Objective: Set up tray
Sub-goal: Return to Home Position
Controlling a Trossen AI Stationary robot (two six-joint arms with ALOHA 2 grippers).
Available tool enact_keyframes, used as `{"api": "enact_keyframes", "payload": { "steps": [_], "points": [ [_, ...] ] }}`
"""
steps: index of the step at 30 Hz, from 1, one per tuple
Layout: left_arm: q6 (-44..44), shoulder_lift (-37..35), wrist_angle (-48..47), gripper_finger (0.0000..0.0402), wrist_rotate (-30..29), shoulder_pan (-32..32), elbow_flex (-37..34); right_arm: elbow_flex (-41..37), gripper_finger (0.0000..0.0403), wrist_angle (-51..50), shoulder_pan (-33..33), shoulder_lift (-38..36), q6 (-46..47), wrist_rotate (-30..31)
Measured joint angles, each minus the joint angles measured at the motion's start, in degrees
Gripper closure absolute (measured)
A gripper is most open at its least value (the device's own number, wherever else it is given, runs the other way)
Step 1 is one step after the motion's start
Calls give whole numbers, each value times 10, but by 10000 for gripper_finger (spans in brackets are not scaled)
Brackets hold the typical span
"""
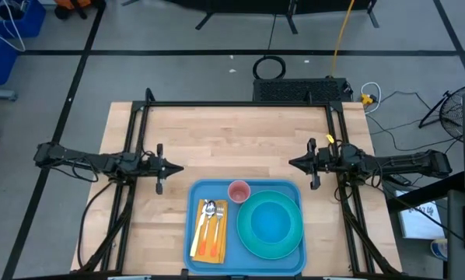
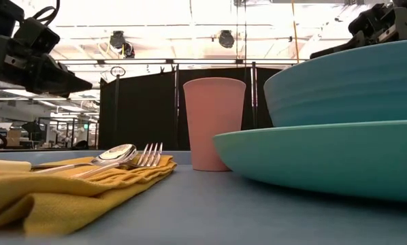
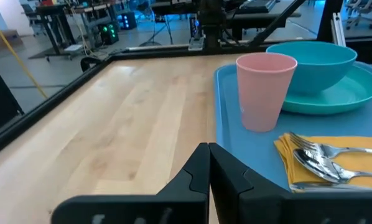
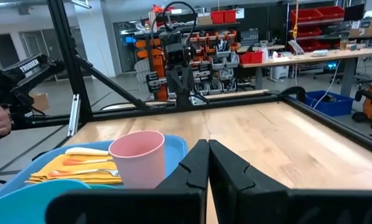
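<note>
- Only the high view takes in the whole tray [image 1: 232,247]. It lies centred at the near edge of the table [image 1: 232,132], between the arms.
- The left gripper [image 1: 180,168] and right gripper [image 1: 291,163] hover near the tray's far corners, clear of it. Each wrist view shows its fingers pressed together, empty.
- The left wrist view reveals a bowl [image 3: 310,59] sitting on the turquoise plate [image 3: 354,93], with the pink cup [image 3: 265,90] just beside.
- On the yellow napkin [image 3: 348,140], the spoon [image 3: 323,167] and fork [image 3: 316,148] are plain; the white-handled knife [image 4: 86,151] stands out against the cloth from above.
- The low view cuts off the tray's rim.
</note>
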Motion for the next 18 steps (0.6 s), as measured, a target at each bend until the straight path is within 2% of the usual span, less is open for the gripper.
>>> {"api": "enact_keyframes", "payload": {
  "steps": [12, 18],
  "points": [
    [-21, 13, 3, 362, 0, 0, -1, 0, 403, 11, 0, 0, 8, 1],
    [-48, 13, 1, 360, 1, 0, -1, 0, 403, 11, 0, 0, 7, 1]
  ]
}}
